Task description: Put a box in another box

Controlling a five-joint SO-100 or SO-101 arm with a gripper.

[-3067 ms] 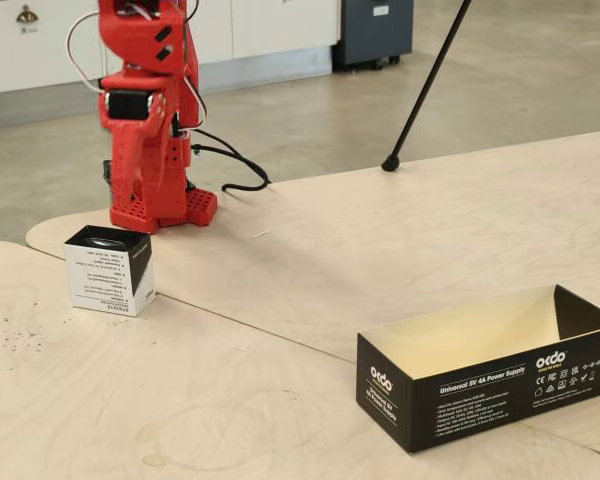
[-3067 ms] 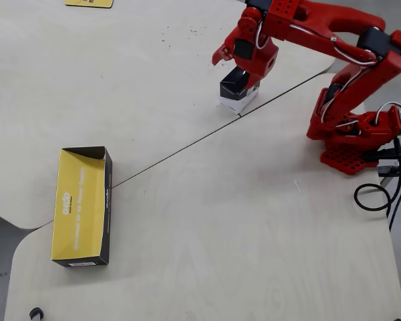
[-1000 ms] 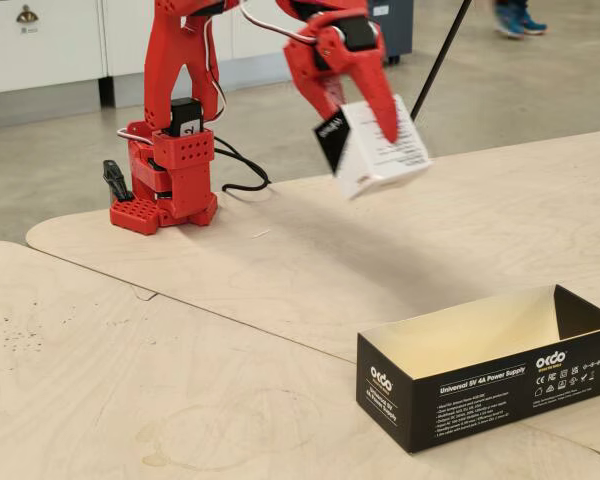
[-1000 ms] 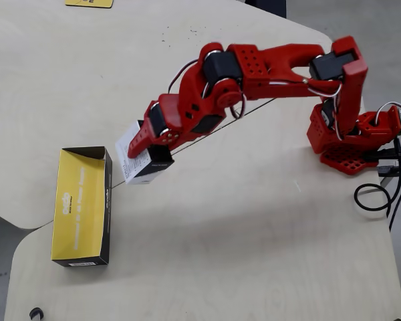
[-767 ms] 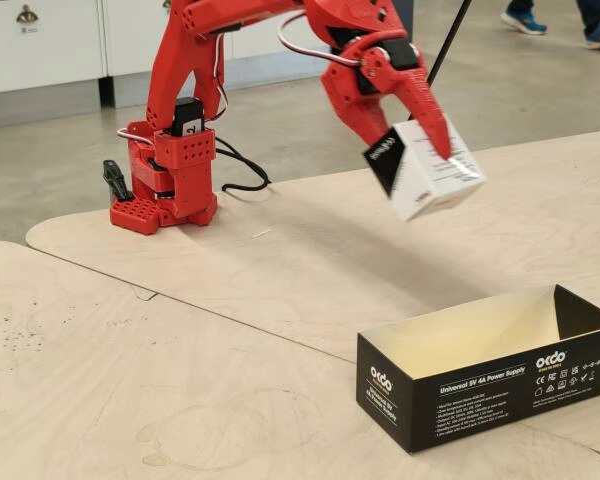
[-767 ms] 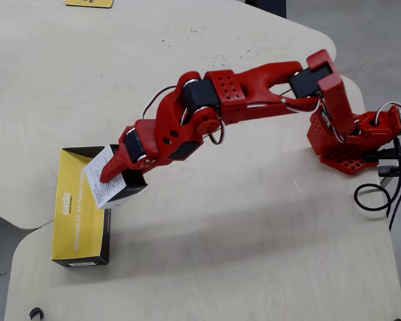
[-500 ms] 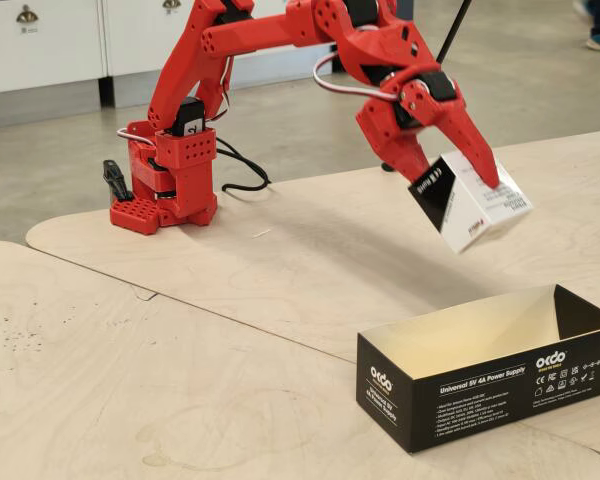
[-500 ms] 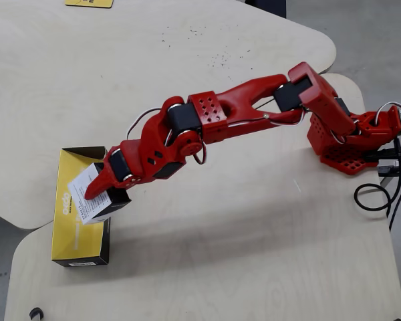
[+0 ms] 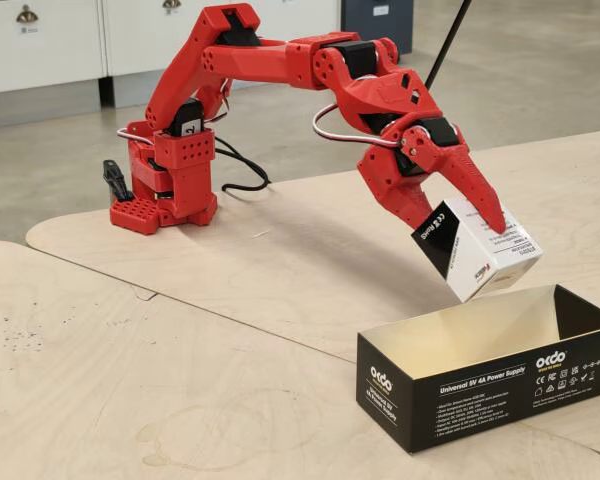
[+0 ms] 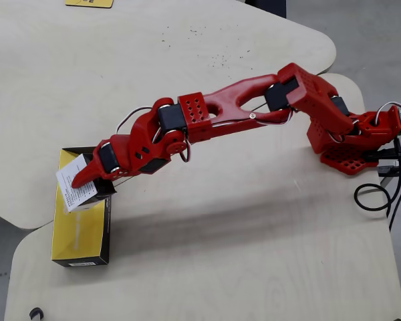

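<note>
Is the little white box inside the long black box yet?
Not yet. The tool holds the little white box tilted in the air above the long black box.

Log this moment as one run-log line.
phase: carry | tool: shut on small white box | box: tilted, airborne above long black box | release: not yet

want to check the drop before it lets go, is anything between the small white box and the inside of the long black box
Nothing visible. The gripper holds the small white box tilted in the air over the far end of the long black box, whose pale inside looks bare in both views.
</note>
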